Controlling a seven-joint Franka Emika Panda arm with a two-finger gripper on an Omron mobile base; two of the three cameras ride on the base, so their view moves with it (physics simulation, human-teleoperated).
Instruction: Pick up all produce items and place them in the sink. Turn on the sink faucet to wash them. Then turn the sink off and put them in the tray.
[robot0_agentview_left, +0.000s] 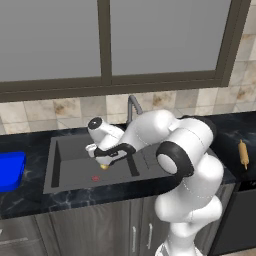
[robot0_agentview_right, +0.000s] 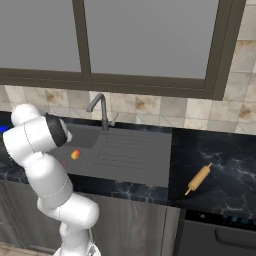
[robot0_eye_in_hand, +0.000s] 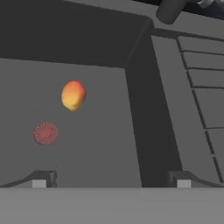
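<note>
One fruit (robot0_eye_in_hand: 73, 95), yellow-orange with a red blush, is in the sink (robot0_agentview_left: 70, 170) basin, close to the reddish drain (robot0_eye_in_hand: 45, 133). The gripper (robot0_eye_in_hand: 111, 178) hangs over the basin with its jaws spread wide apart, nothing between them, and the fruit is off to one side of them in the hand view. The faucet (robot0_agentview_right: 100, 109) stands at the back edge by the ribbed drainboard (robot0_agentview_right: 132, 150). The blue tray (robot0_agentview_left: 10, 170) sits on the dark marble bench (robot0_agentview_right: 220, 175) left of the sink, and a rolling pin (robot0_agentview_right: 198, 178) lies well off to the right.
</note>
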